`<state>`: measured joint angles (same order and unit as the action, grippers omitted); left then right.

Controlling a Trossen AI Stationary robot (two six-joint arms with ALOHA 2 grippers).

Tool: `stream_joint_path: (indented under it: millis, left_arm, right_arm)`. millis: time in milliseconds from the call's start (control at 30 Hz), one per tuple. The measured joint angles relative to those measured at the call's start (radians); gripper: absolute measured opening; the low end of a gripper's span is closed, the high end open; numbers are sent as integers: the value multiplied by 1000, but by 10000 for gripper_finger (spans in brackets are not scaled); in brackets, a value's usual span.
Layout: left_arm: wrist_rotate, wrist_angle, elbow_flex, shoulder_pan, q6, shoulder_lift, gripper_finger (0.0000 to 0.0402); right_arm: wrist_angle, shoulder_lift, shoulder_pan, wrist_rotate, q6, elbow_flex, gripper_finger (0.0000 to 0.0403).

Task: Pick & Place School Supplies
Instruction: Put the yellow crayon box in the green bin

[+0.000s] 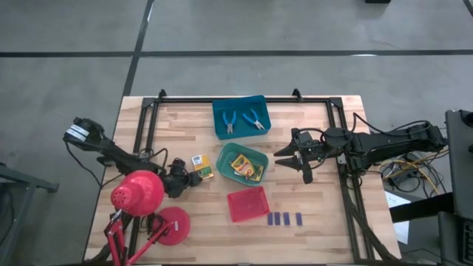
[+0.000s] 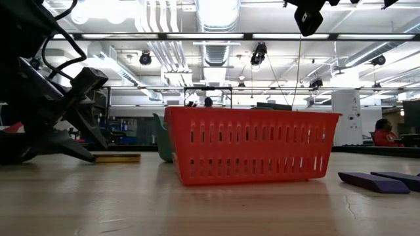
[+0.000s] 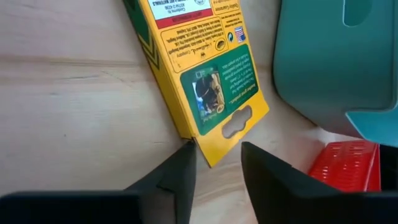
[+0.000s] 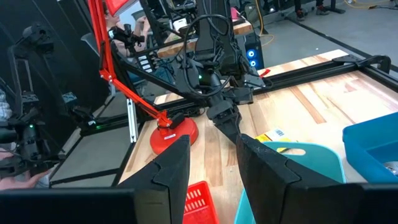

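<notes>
Jaws of my left gripper (image 3: 214,168) stand parted astride the yellow-and-green box (image 3: 199,74), flat on the surface beside the green tray (image 1: 224,159); not clamped yet. Step: picking. Next: close, lift, carry to tray. Right gripper (image 1: 292,160) hovers half open, empty.

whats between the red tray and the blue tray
The green tray, holding yellow-and-green boxes, sits between the blue tray and the red tray, clearest in the high view.
</notes>
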<state>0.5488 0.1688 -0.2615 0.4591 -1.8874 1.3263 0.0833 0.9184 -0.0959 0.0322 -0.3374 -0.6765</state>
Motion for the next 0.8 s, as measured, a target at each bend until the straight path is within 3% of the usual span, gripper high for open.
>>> stream_joint_path:
  millis: [800]
  left_arm:
    - [0, -3, 3, 0, 3, 3, 14]
  right_arm:
    - [0, 0, 0, 0, 0, 0, 125]
